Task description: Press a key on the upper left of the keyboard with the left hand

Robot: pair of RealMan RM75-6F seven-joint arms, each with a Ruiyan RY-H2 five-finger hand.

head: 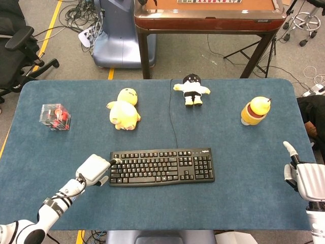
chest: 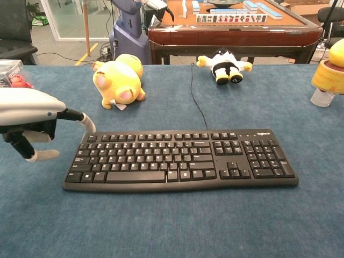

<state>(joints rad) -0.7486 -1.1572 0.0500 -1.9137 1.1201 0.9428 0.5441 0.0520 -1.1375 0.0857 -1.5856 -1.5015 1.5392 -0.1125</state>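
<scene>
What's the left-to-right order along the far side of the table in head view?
Clear box → yellow plush → black-and-white plush → yellow toy on a cup.

Black keyboard (head: pixel 161 166) lies flat on the blue table, cable running back; keys apparently all untouched.
</scene>
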